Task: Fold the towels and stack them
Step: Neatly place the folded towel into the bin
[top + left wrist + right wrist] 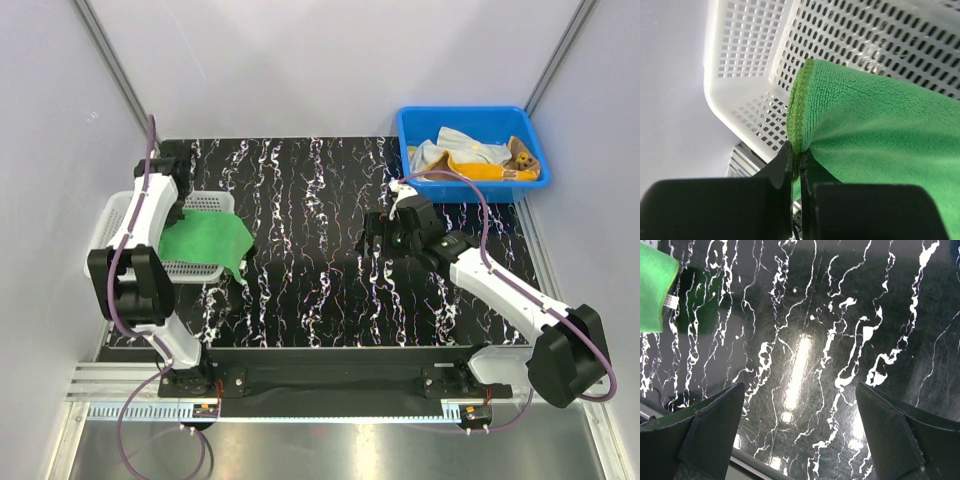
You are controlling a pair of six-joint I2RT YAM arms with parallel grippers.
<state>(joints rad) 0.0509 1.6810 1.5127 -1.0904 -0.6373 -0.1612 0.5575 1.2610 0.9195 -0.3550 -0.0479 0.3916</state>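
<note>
Our left gripper (799, 162) pinches the green towel (205, 240), which trails toward three o'clock over the white basket (212, 203). Our right gripper (799, 387) gapes empty, well apart.

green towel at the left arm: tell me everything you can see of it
The green towel is plain and fuzzy like microfibre, with a stitched hem and a small white tag near one corner. It lies spread over the white perforated basket, one corner spilling past the rim over the black marbled table; whether that corner touches the table is unclear. The left jaws are shut on its hemmed edge, which stands up in a ridge there.
</note>
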